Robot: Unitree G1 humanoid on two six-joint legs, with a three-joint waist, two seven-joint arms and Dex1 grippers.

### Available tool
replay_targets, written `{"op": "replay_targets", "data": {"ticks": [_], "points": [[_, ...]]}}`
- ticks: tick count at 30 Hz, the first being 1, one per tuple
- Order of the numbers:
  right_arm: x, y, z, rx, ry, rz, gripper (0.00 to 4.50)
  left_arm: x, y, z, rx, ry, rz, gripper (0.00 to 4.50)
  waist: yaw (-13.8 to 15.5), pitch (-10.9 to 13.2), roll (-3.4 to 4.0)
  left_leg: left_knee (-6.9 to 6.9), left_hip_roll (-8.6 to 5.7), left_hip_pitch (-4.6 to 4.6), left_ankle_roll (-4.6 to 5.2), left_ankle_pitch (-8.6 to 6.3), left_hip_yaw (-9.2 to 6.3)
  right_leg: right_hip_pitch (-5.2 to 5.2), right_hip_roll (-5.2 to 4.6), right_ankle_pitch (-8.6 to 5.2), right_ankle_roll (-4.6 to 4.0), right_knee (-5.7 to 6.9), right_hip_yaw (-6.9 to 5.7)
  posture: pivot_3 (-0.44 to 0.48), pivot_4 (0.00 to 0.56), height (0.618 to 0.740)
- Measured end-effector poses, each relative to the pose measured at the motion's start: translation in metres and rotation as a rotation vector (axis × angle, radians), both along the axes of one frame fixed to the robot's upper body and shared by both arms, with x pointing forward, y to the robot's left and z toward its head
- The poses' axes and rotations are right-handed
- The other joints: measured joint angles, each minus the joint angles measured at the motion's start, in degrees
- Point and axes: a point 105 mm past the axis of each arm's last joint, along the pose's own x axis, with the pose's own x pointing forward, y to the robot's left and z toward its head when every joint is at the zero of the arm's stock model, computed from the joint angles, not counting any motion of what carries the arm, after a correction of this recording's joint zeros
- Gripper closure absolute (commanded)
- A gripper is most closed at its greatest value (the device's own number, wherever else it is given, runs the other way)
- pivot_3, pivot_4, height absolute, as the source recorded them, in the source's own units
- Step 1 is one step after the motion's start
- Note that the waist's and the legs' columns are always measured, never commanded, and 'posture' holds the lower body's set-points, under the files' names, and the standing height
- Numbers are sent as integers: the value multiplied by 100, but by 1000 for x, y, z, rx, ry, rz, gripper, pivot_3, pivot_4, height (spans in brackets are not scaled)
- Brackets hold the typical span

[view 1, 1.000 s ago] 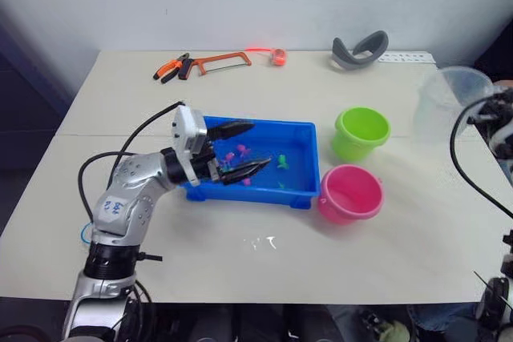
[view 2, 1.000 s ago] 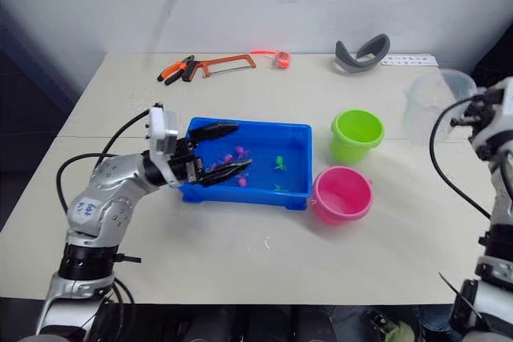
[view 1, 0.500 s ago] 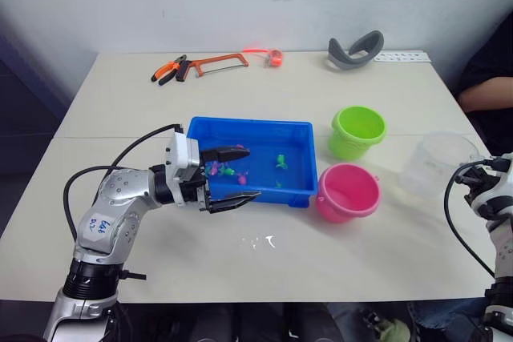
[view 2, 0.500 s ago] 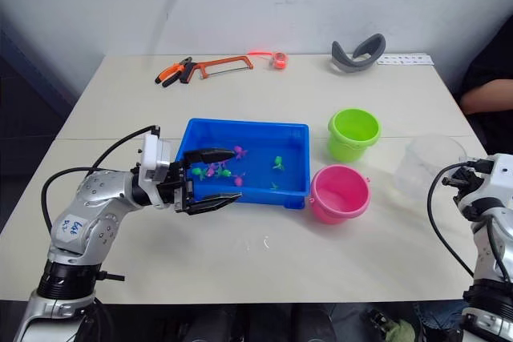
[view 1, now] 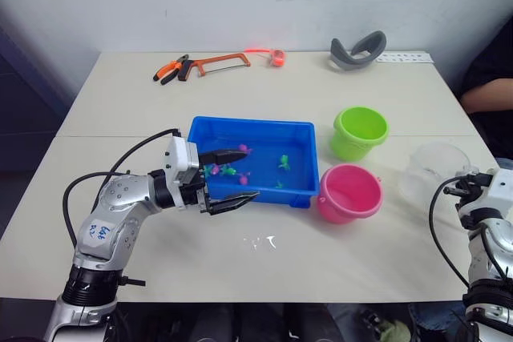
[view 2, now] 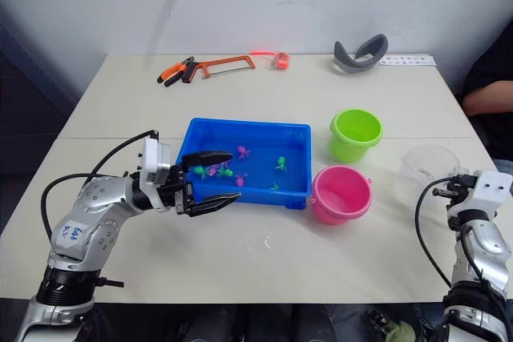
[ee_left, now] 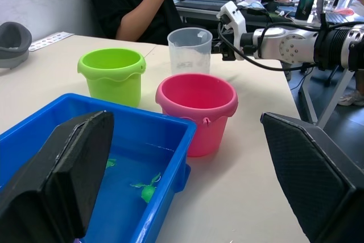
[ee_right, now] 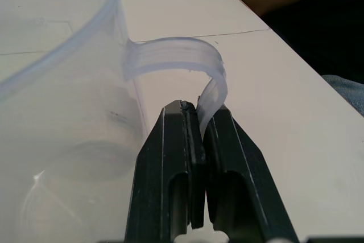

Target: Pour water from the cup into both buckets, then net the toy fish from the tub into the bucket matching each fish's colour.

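The blue tub [view 1: 255,126] sits mid-table with water and several small pink fish [view 1: 243,149] and green fish [view 1: 282,162] in it. My left gripper [view 1: 228,176] is open at the tub's near-left corner, one finger over the water and the other outside the front wall. The lime green bucket [view 1: 359,132] and the pink bucket [view 1: 349,192] stand right of the tub. The clear cup [view 1: 433,170] is upright by the table's right edge. My right gripper [ee_right: 199,126] is shut on its handle [ee_right: 176,58].
An orange hacksaw [view 1: 218,61], pliers [view 1: 170,69] and an orange tape roll [view 1: 278,57] lie at the table's back edge. A grey curved object [view 1: 359,50] and a white strip are at the back right. A person in black [view 1: 487,78] sits beyond the right edge.
My left gripper has shifted slightly from above the tub to its near-left corner. My right arm has brought the cup down from high at the right to table level.
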Motion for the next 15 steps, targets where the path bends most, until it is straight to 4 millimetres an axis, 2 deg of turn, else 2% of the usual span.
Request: {"op": "replay_targets", "data": {"ticks": [2, 5, 8, 9, 12, 15], "points": [[-2, -1, -3, 2, 7, -4, 3378, -1, -1, 1, 1, -7, -5, 0, 3, 0, 0, 0, 0, 0, 0, 0, 0, 0, 0, 0, 0, 0, 0, 0, 150, 740], [-8, -4, -9, 5, 27, -17, 1979, -2, -1, 2, 4, -13, -8, 0, 9, 0, 0, 0, 0, 0, 0, 0, -2, 1, -1, 0, 0, -1, -1, 0, 150, 740], [-20, -9, -19, 12, 63, -37, 374, -2, -1, 2, 8, -13, -7, 0, 12, 0, 0, -1, 0, -1, 0, 0, -2, 1, -2, 0, 0, -3, -1, 0, 150, 740], [-25, -9, -21, 10, 73, -38, 77, -2, 0, 2, 9, -12, -6, 0, 11, 0, 1, -1, 0, -1, 0, 0, -2, 1, -2, 0, 0, -4, -1, 0, 150, 740], [-38, -12, -21, 7, 90, -37, 77, -2, 3, 0, 12, -4, 4, 0, 9, -1, 2, -2, 0, 1, 0, -1, -2, 2, -3, 0, 0, -6, 0, 0, 150, 740], [-58, -14, -13, -19, 103, -20, 77, -3, 8, -3, 28, 6, 22, 0, 12, -2, 12, -7, 1, 5, 0, -3, -3, 2, -4, 0, 0, -10, 2, 0, 150, 740]]}}
